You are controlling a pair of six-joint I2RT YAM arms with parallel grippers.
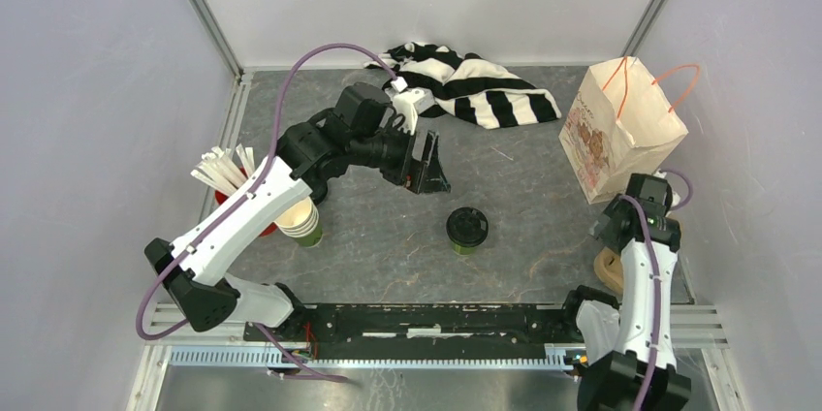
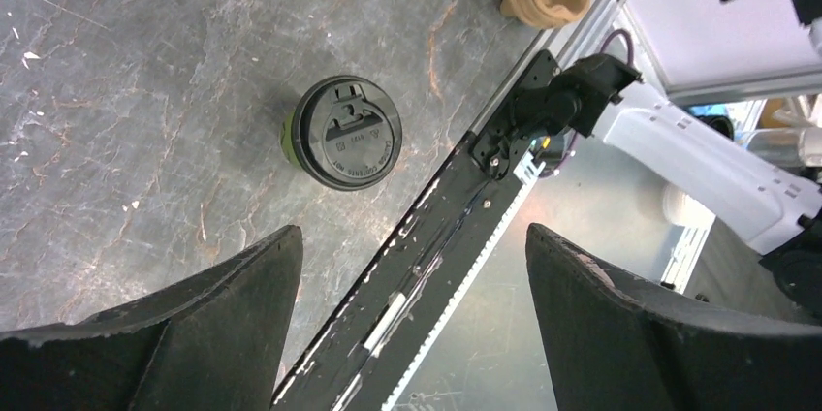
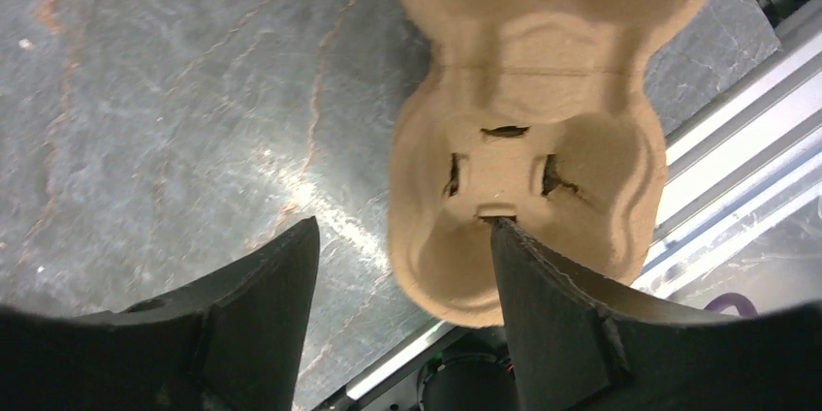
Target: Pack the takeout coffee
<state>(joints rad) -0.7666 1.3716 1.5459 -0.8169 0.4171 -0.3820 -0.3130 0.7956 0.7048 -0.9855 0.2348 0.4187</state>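
- Well, I see the takeout coffee (image 1: 466, 230) standing upright near the middle of the table (image 1: 388, 256), lid on, well apart from both arms.
- My left gripper (image 2: 412, 237) hangs above it, fingers spread wide, holding nothing.
- My right gripper (image 3: 402, 227) sits over the pulp cup carrier (image 3: 528, 91) by the right near edge, fingers apart; whether they touch it, I cannot tell.
- The paper bag (image 1: 620, 130) stands upright beyond the carrier.

Takeout coffee (image 1: 466, 230) stands alone mid-table, bare tabletop (image 1: 388, 241) all round, clear from above. Nearest obstacles sit well apart: cup stack (image 1: 303, 222) to the left, paper bag (image 1: 620, 130) far right, pulp carrier (image 1: 609, 271) at the near right edge.
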